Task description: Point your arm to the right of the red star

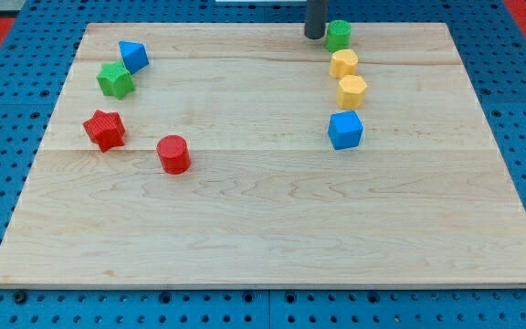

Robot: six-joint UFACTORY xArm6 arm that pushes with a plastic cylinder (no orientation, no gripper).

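Observation:
The red star (104, 129) lies on the wooden board (272, 228) at the view's left. A red cylinder (173, 153) stands just to its right and a little lower. My tip (314, 36) is at the view's top, right of centre, far from the red star and touching or nearly touching the left side of a green cylinder (338, 35).
A green star (115, 80) and a blue block (134, 56) lie above the red star. Below the green cylinder stand a yellow block (343, 64), a yellow hexagon (352, 90) and a blue cube (345, 130). Blue pegboard surrounds the board.

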